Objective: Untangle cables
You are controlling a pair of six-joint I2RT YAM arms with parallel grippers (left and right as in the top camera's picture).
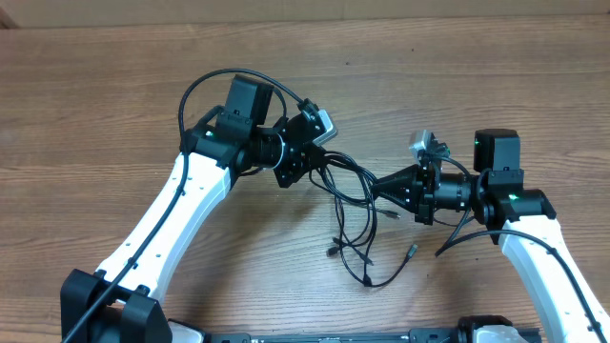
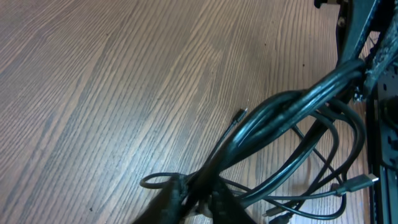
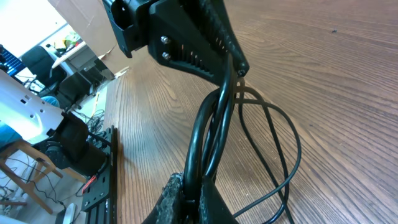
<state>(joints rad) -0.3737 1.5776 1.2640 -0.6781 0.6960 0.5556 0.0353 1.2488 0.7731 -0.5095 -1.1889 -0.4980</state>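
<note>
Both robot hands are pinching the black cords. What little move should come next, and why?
Probably draw the right gripper slowly away from the left gripper. Both are shut on the cables close together, with loose loops lying on the table, so pulling apart may open the tangle.

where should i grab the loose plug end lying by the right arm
Probably right behind the plug, where it narrows, coming straight down from above: it lies flat on the table, clear of the bunched cables.
</note>
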